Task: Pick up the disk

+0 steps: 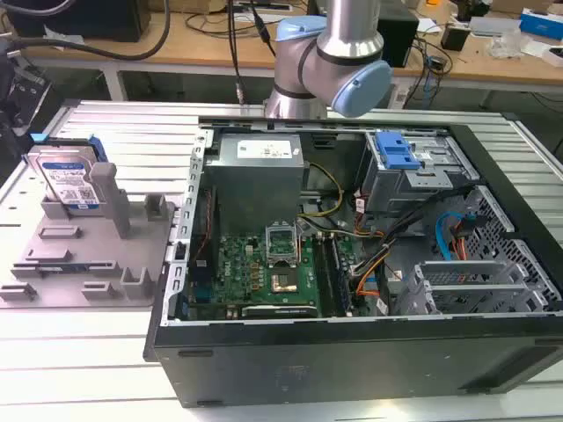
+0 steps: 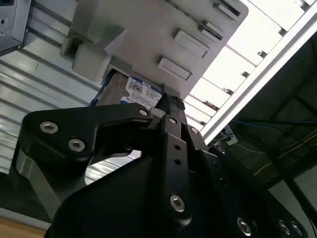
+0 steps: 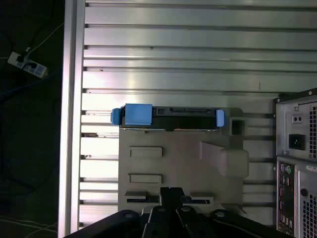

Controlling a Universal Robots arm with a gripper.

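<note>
Well apart from the closed, empty fingers (image 3: pixel 167 194), the disk (image 3: pixel 168 115) upright in the grey fixture (image 3: pixel 188 166).

Exterior view. Slatted aluminium bench (image 1: pixel 79 352) carrying an open tower computer case (image 1: pixel 352 369) laid on its side; inside, power supply (image 1: pixel 259 176) at the far end, green motherboard (image 1: pixel 255 272) with bare CPU socket (image 1: pixel 286 283) nearer the camera; blue drive-bay bracket (image 1: pixel 396 151) toward the exterior view's right, with orange cables (image 1: pixel 374 268) and a blue cable (image 1: pixel 449 233) below it. Grey fixture (image 1: pixel 88 255) at the exterior view's left; the disk (image 1: pixel 69 180) stands upright at its far end, label facing the camera, just beside a tall grey post (image 1: pixel 110 198). Robot arm (image 1: pixel 339 53), silver with pale-blue caps, behind the case.
</note>
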